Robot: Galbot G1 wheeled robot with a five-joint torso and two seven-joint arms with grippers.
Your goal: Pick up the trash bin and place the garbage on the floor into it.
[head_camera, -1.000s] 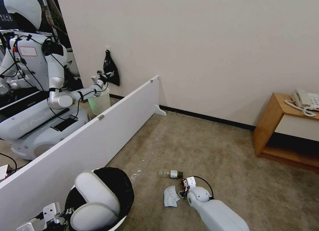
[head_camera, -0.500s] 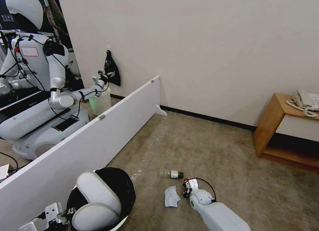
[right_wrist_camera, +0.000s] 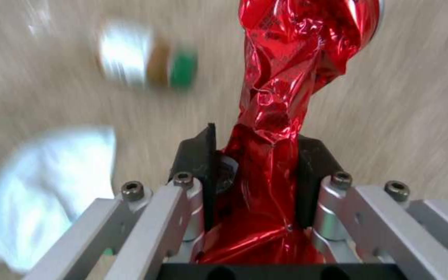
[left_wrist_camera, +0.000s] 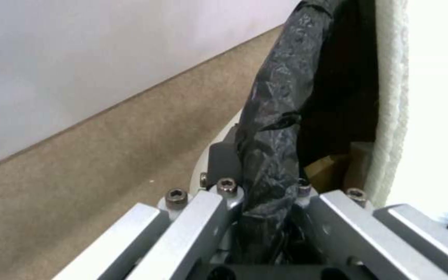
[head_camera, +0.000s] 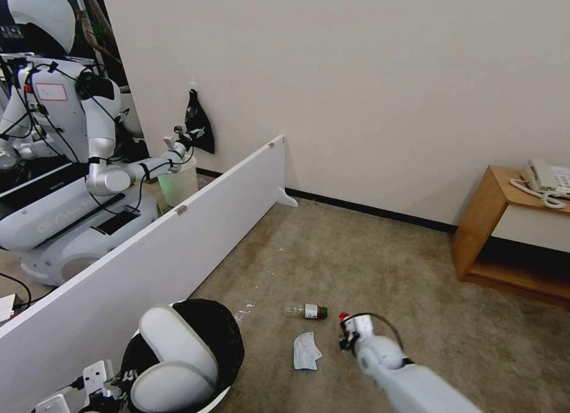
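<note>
The right gripper pinches the light, crumpled red can at its flattened waist, while the left gripper clamps the trash bin by its soft bagged rim.

My right gripper is clamped on a crushed red can, arm stretched low. My left gripper pinches the trash bin rim.

Plain cream wall w/ dark baseboard; short-pile beige-brown carpet. Long white partition board runs diagonally at left. Light wooden side table at right, white desk phone on top.
</note>
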